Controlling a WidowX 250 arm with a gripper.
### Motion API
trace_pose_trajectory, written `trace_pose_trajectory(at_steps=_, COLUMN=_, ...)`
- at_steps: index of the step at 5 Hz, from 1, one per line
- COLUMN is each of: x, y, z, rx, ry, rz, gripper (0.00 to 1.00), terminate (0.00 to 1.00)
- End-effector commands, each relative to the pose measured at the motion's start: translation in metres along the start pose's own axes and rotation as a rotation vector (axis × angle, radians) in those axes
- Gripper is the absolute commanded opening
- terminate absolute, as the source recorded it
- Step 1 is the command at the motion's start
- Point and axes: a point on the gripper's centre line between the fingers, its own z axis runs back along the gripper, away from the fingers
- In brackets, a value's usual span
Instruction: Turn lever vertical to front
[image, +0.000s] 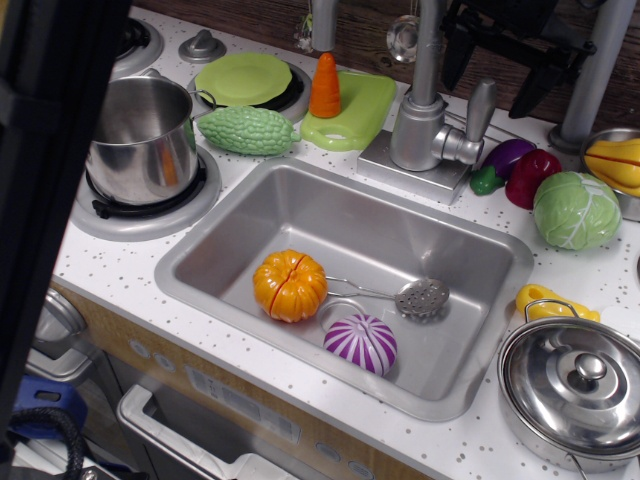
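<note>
The lever (481, 110) is a short silver bar standing upright on the right side of the silver tap body (417, 132), joined to it by a round stub (459, 148). The thin spout pipe (429, 45) rises from the tap body. My black gripper (489, 88) is at the top right, above and behind the lever. Its two fingers are spread wide, one on each side of the lever's top, and hold nothing. I cannot tell whether a finger touches the lever.
The sink (200, 240) holds an orange pumpkin (290, 285), a purple striped onion (361, 343) and a slotted spoon (420, 296). An aubergine (505, 160), a cabbage (576, 210), a grey pole (596, 70) and a lidded pot (575, 385) are to the right. A dark shape (50, 150) blocks the left edge.
</note>
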Motion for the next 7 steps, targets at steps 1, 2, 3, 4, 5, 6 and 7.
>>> trace_pose_trajectory(at_steps=1, x=0.017, y=0.007, z=0.007, rx=-0.034, ry=-0.100, rz=0.001, gripper=1.00, terminate=0.00)
trace_pose_trajectory(at_steps=2, x=0.022, y=0.007, z=0.001, rx=-0.043, ry=-0.107, rz=0.007, gripper=1.00, terminate=0.00)
trace_pose_trajectory(at_steps=3, x=0.023, y=0.007, z=-0.001, rx=-0.051, ry=-0.093, rz=0.029, gripper=0.00, terminate=0.00)
trace_pose_trajectory(at_steps=4, x=0.014, y=0.004, z=0.000, rx=-0.056, ry=-0.060, rz=0.068, gripper=0.00, terminate=0.00)
trace_pose_trajectory(at_steps=5, x=-0.010, y=-0.001, z=0.006, rx=-0.050, ry=-0.014, rz=0.138, gripper=0.00, terminate=0.00)
trace_pose_trajectory(at_steps=6, x=-0.022, y=-0.005, z=0.008, rx=-0.056, ry=-0.001, rz=0.164, gripper=0.00, terminate=0.00)
trace_pose_trajectory(at_steps=7, x=-0.026, y=-0.004, z=0.002, rx=-0.076, ry=0.001, rz=0.169, gripper=1.00, terminate=0.00)
